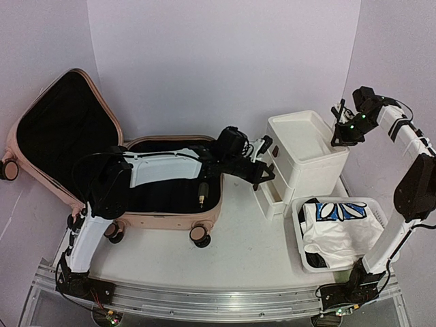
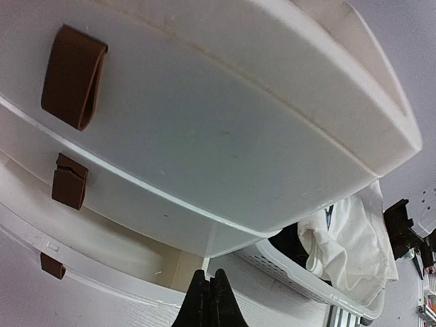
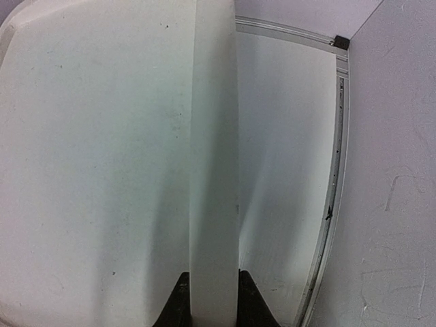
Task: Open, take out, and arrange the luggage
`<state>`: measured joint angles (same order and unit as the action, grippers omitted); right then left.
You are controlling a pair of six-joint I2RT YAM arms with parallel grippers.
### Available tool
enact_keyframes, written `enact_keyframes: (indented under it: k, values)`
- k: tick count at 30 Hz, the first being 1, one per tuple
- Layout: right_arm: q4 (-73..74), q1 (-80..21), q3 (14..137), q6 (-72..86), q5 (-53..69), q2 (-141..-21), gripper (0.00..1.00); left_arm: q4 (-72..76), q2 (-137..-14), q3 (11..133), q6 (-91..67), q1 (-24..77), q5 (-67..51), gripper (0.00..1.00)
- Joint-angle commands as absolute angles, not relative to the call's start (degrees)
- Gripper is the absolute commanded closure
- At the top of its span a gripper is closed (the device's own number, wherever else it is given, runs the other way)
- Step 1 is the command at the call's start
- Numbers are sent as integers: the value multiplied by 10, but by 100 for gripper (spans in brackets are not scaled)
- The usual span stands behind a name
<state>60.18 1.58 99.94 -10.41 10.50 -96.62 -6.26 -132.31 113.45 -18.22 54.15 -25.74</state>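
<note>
luggage point(image 1: 163, 219): left side of the table point(image 1: 238, 262), lying open. Base half is flat with the lining up. Lid point(image 1: 61, 129) is tipped up against the left wall, lining facing right.
axis: long axis runs near-far; hinge is on the base's left side.
pointing: wheel end faces near, with casters point(image 1: 199, 236) along the near edge.
left gripper point(image 2: 208, 300): jaws fully closed, fingers pressed together with nothing between them. It sits just in front of the drawer unit point(image 1: 306, 163), low on its left face.
right gripper point(image 3: 212, 286): narrow gap, fingers clamped either side of the drawer unit's top rim on its right side.
hidden: left arm lies across the base and covers much of its interior. The lining is black, so I can't tell what's inside, if anything. Lid's left edge isn't cut off by the frame.
hard to see: right wrist view is nearly all white plastic. Left wrist view shows three brown handles point(image 2: 71, 75), the lowest only partly.
around: basket point(image 2: 293, 272) near right, just beside the drawer unit, holds a white cloth point(image 1: 340, 228) with a blue print and something dark under it.
in the way: left arm spans the gap between luggage and drawer unit.
</note>
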Motion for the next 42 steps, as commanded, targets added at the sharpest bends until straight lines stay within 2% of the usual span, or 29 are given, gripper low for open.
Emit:
enact_keyframes:
  k: [1,5,9,13,25,29,37,42]
  values:
    - [572,12,1006,-66,187,-917,100,-59,-1354,1179,-139,548,-229,100]
    - [571,13,1003,-64,187,-915,100,-87,-1391,1221,-105,562,-202,100]
    - [571,12,998,-63,186,-912,100,-180,-1441,1322,-49,584,-138,100]
    - [570,12,994,-60,188,-911,100,-246,-1476,1371,-45,592,-83,100]
    - [561,11,989,-50,190,-904,100,-326,-1492,1356,-53,592,-23,99]
    - [561,11,987,-52,186,-900,100,-349,-1467,1309,-47,589,39,99]
    - [561,11,984,-53,183,-899,100,-346,-1379,1202,-37,576,74,98]
    - [560,11,978,-52,183,-898,100,-339,-1337,1190,-18,575,43,89]
